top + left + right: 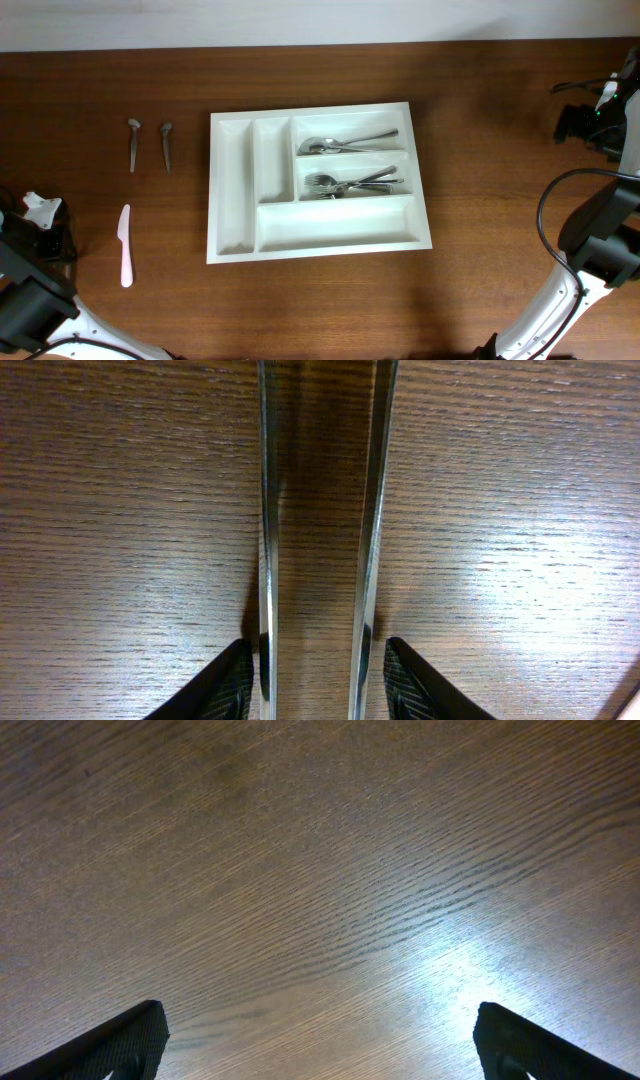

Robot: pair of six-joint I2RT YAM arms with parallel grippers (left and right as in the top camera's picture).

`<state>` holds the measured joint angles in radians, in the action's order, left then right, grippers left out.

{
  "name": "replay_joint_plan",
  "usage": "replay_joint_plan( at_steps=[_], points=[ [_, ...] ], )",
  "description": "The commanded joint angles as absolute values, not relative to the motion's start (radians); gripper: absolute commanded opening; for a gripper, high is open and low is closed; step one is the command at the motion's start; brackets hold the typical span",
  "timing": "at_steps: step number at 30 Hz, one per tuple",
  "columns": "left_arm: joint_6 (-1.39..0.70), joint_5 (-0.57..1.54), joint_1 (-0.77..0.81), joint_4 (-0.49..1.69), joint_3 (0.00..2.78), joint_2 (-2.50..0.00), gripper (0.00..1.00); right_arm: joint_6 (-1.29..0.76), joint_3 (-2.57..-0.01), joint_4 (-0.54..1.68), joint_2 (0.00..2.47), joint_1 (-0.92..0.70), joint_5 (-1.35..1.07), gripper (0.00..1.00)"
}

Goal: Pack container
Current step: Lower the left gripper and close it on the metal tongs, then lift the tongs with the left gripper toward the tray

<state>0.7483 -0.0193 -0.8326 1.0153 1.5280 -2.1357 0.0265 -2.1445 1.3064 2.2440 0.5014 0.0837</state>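
My right tool is wide open, left tool half-closed around metal tongs, not yet gripping them. The container sorts spoons, forks by compartment; white knife, two loose utensils (probably spoons) unpacked.

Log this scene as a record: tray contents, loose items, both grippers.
tray: white, five compartments
spoons: top right compartment
forks: compartment just below the spoons
other three compartments: empty
metal utensils: two, side by side, left of tray
white knife: left of tray, nearer the left arm
left gripper: open, nothing held
right gripper: wide open, nothing held
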Motion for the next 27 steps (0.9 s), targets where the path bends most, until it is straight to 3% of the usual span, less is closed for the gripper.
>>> replay_joint_plan(
  at_steps=[1,7,10,14,18,27],
  points=[
    [0.757,-0.024,-0.834,1.014,1.532,-2.143,0.44,0.017,-2.141,1.304,2.232,0.498,0.082,0.99],
    [0.758,-0.024,-0.834,1.014,1.532,-2.143,0.23,0.017,-2.141,1.304,2.232,0.498,0.082,0.99],
    [0.757,-0.023,-0.834,1.014,1.532,-2.143,0.17,0.017,-2.141,1.304,2.232,0.498,0.082,0.99],
    [0.746,-0.023,-0.828,1.014,1.533,-2.143,0.17,0.017,-2.141,1.304,2.232,0.498,0.082,0.99],
    [0.746,-0.023,-0.805,1.029,1.539,-2.143,0.03,0.017,-2.141,1.304,2.232,0.498,0.082,0.98],
    [0.742,-0.023,-0.651,1.087,1.676,-2.143,0.02,0.017,-2.141,1.304,2.232,0.498,0.082,0.99]
  ],
)
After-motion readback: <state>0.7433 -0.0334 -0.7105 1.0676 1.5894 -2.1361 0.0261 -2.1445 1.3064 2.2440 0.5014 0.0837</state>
